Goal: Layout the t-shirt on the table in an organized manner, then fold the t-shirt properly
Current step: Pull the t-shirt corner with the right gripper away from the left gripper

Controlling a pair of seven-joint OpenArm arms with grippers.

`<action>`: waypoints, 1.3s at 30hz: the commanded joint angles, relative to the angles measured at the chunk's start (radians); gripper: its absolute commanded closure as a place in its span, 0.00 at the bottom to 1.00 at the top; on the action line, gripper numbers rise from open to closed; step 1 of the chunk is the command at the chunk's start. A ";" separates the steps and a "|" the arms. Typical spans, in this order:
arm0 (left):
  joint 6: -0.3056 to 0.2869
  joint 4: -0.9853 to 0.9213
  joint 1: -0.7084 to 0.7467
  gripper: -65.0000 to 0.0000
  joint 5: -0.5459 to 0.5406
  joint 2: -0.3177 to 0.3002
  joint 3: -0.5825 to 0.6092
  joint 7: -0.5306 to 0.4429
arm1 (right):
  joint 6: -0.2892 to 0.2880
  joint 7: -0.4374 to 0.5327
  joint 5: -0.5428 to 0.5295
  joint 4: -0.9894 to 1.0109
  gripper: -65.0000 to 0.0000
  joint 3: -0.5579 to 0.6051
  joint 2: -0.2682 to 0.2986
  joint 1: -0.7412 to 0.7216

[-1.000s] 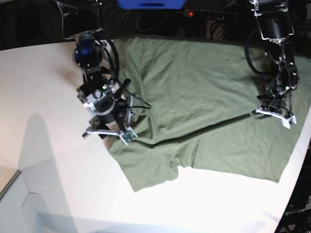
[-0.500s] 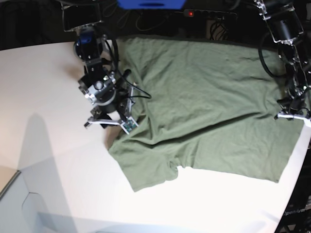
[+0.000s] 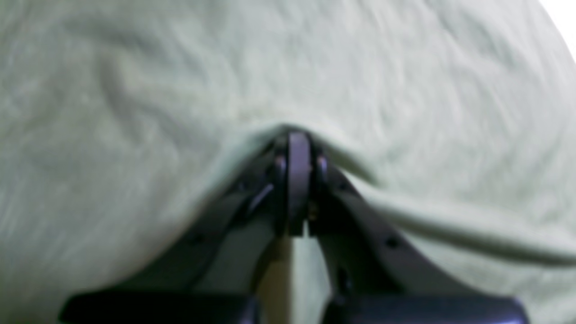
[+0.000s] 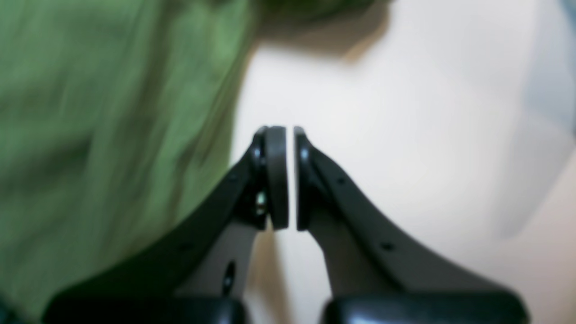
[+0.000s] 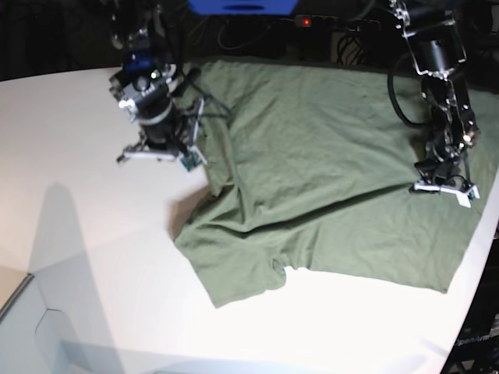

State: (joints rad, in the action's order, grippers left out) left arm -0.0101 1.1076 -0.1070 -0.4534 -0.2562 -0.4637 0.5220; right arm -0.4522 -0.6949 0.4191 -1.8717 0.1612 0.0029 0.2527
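The olive-green t-shirt (image 5: 327,156) lies spread on the white table (image 5: 78,218), creased, with a rumpled sleeve at its left side. At the shirt's right side, my left gripper (image 5: 443,187) is down on the cloth. The left wrist view shows this gripper (image 3: 299,139) shut on a raised ridge of the t-shirt (image 3: 180,67). My right gripper (image 5: 156,154) hangs beside the shirt's left edge. In the right wrist view its jaws (image 4: 290,135) are drawn together with nothing between them, over bare table (image 4: 405,112), with the shirt (image 4: 90,112) to the left.
The table's curved edge (image 5: 477,241) runs close to the shirt's right hem. Dark equipment, cables and a red light (image 5: 306,21) line the far side. A pale panel (image 5: 23,319) sits at the lower left corner.
My right gripper has closed and pulled back up and to the left, off the shirt's rumpled sleeve. My left gripper swung out to the right, then back left, still pinching cloth.
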 commanded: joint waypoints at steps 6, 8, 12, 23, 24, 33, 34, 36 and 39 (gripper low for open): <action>0.005 -0.017 -0.026 1.00 0.005 -0.028 0.003 0.008 | -0.043 0.021 -0.002 0.053 0.98 -0.001 -0.030 0.040; 0.005 -0.016 -0.026 1.00 0.005 -0.030 0.003 0.008 | -0.043 0.027 -0.002 0.091 0.98 -0.001 -0.030 0.040; 0.005 -0.016 -0.026 1.00 0.005 -0.030 0.003 0.008 | -0.040 0.022 -0.002 0.157 0.98 -0.019 -0.027 0.029; 0.005 -0.016 -0.024 1.00 0.005 -0.027 0.003 0.008 | -0.044 0.011 0.004 0.103 0.98 -0.233 -0.016 0.119; 0.005 -0.016 -0.024 1.00 0.005 -0.027 0.003 0.008 | -0.046 0.011 0.002 0.076 0.98 -0.229 -0.004 0.139; 0.005 -0.016 -0.027 1.00 0.005 -0.021 0.003 0.008 | -0.246 0.013 -0.001 -0.033 0.98 -0.219 0.009 0.221; 0.005 -0.016 -0.027 1.00 0.005 -0.021 0.003 0.008 | -0.246 0.013 -0.001 -0.042 0.98 -0.219 0.007 0.219; 0.005 -0.016 -0.027 1.00 0.005 -0.021 0.003 0.008 | -0.246 0.011 -0.001 -0.070 0.98 -0.222 0.004 0.213; 0.005 -0.016 -0.026 1.00 0.005 -0.022 0.004 0.008 | -0.246 0.011 -0.001 -0.128 0.98 -0.228 0.004 0.193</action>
State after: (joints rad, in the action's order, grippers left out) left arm -0.0113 1.0843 -0.1230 -0.4541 -0.2657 -0.4599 0.5190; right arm -0.6918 -0.7010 0.4232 -1.9823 -0.0666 0.0040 0.4561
